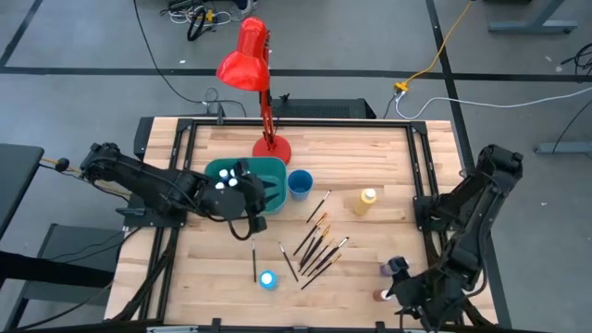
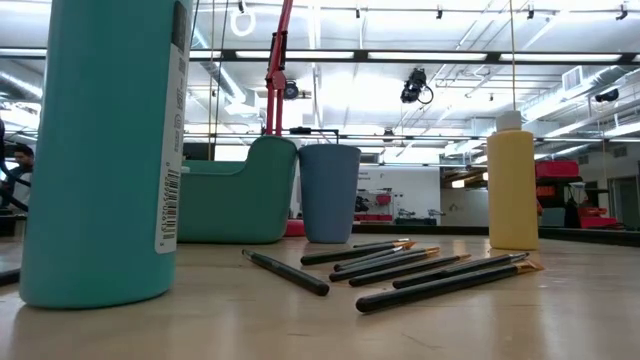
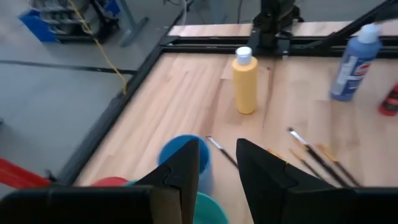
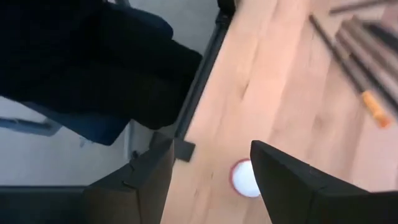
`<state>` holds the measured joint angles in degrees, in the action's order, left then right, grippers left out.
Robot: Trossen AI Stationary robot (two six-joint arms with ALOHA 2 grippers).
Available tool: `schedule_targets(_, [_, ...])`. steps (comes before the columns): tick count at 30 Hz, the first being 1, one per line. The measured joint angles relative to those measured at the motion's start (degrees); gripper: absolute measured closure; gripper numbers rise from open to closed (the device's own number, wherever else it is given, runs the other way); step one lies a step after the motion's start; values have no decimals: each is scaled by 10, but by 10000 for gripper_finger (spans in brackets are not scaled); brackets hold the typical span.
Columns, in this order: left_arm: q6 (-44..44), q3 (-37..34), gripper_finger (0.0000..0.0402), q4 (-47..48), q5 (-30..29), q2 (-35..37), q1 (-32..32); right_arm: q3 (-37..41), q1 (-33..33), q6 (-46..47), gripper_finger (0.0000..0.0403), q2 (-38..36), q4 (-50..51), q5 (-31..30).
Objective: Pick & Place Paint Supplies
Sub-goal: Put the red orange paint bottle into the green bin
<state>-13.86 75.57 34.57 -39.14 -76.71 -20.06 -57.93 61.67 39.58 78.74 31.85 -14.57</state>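
Hovering over the teal bin point(image 1: 242, 171), my left gripper point(image 1: 248, 191) stands parted and holds nothing; my right gripper point(image 4: 211, 180) gapes above a white-capped bottle point(image 4: 245, 177) by the table edge. Closing off-centre could tip it. The high, low and left wrist views show the brushes point(image 2: 400, 265) lying clear beside the yellow bottle point(image 2: 512, 180).

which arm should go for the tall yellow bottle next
Probably the right. The yellow bottle stands upright on the table's right half, nearer the right arm, whose hand is open and empty near the front right corner. The left hand hovers over the teal bin, further away.
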Motion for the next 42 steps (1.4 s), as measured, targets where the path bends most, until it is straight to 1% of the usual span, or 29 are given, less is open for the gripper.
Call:
schedule_targets(2, [-13,0,286,-1,22,0,3,29,5,7,179,0,-54,-7])
schedule_targets(5, [-23,0,286,-11,53,0,3,76,6,-9,179,0,-124,-15])
schedule_targets(9, [-28,0,286,-23,91,0,3,123,6,-6,179,-1,-138,-21])
schedule_targets(12, [-29,0,286,-25,110,0,3,136,6,-21,179,-2,-145,-67])
schedule_targets(15, [-29,0,286,-25,112,0,3,137,7,-51,179,-1,-145,-75])
schedule_targets(21, [-29,0,286,-25,112,0,3,137,7,-48,179,-1,-156,-68])
schedule_targets(30, [9,0,286,-25,99,0,4,115,7,-101,179,-1,-163,-69])
schedule_targets(32, [10,0,286,-26,99,0,4,115,7,-93,179,-1,-151,-67])
schedule_targets(36, [10,0,286,-26,99,0,3,123,4,-52,179,-1,-110,-45])
schedule_targets(39, [10,0,286,-26,99,0,3,141,1,-38,179,-1,-124,-28])
schedule_targets(42, [8,0,286,-26,99,0,3,157,0,-40,179,-1,-139,-24])
